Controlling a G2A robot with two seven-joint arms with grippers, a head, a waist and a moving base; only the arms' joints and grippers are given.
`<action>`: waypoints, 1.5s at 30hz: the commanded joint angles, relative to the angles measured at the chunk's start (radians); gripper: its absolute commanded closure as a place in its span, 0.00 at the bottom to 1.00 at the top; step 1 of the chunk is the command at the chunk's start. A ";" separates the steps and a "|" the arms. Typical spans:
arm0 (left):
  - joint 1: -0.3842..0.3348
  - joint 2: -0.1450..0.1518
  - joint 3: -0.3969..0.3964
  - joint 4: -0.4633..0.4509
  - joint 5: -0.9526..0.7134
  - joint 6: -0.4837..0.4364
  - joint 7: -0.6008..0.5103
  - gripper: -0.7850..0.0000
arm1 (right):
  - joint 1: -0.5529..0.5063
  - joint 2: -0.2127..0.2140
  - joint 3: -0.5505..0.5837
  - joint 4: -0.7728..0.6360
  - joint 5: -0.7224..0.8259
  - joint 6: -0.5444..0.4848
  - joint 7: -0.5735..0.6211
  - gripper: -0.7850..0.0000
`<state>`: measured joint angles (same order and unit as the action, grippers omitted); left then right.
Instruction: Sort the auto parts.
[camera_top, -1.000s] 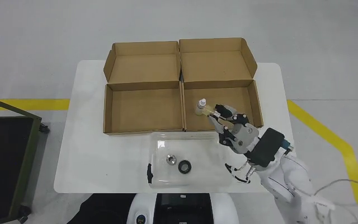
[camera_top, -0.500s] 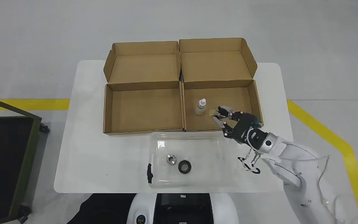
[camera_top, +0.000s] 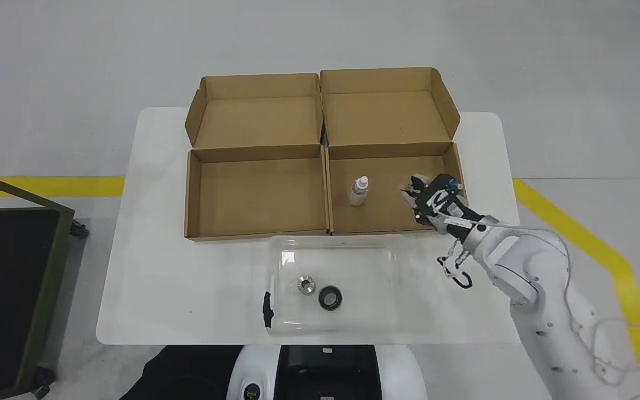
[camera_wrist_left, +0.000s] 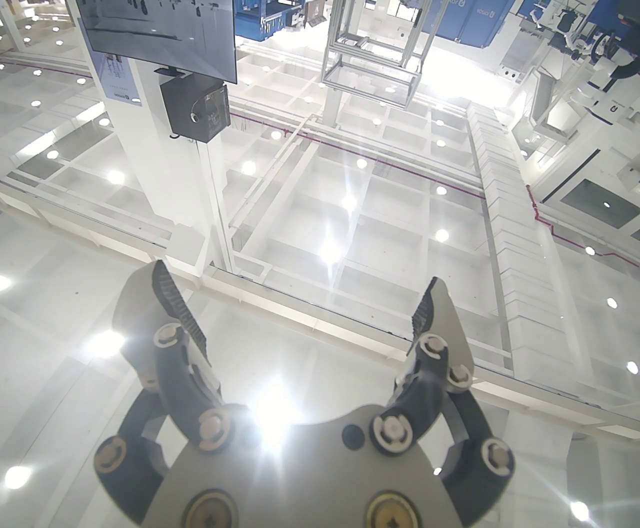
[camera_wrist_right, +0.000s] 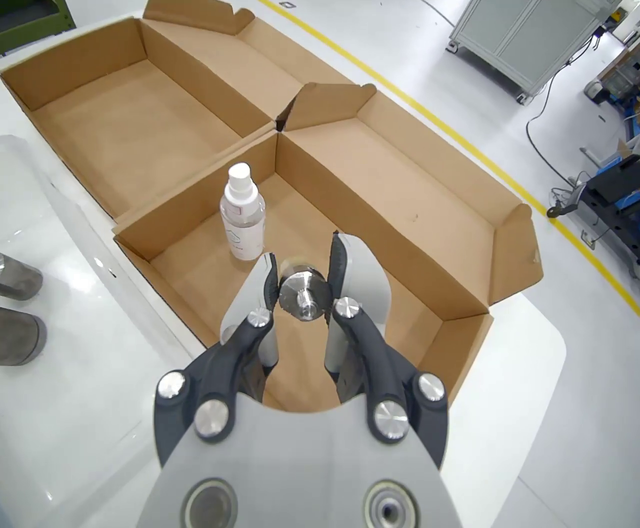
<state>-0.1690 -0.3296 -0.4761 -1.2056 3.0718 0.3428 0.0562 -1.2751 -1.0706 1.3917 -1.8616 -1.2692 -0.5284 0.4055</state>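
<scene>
It looks like an industrial hall or robot lab: a grey floor (camera_top: 100, 60) with yellow lines (camera_top: 60, 186), a wheeled metal-frame cabinet (camera_wrist_right: 520, 45) far beyond the right tool (camera_wrist_right: 303, 252), and a high grid ceiling (camera_wrist_left: 400, 225) with lamps beyond the left tool (camera_wrist_left: 295, 274).

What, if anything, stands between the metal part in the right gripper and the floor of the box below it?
Nothing visible does: the right gripper holds the metal part over bare box floor; the spray bottle stands apart from it.

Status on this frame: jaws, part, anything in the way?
Right gripper jaws shut on metal part, over right cardboard box. Left gripper jaws open, empty. Spray bottle upright in that box, clear of the part.
</scene>
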 joint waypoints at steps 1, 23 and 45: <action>0.000 0.000 0.000 0.000 0.000 0.000 0.000 0.00 | 0.021 -0.001 -0.017 0.016 -0.005 -0.004 0.016 1.00; 0.000 0.000 0.000 0.000 0.000 0.000 0.000 0.00 | 0.259 -0.044 -0.271 0.299 -0.049 0.001 0.147 1.00; 0.000 0.000 0.000 0.000 0.000 0.000 0.000 0.00 | 0.257 -0.051 -0.259 0.260 -0.052 0.051 0.114 0.00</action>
<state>-0.1690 -0.3296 -0.4761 -1.2056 3.0718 0.3428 0.0562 -1.0067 -1.1244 1.1206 -1.5831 -1.3214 -0.4749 0.5213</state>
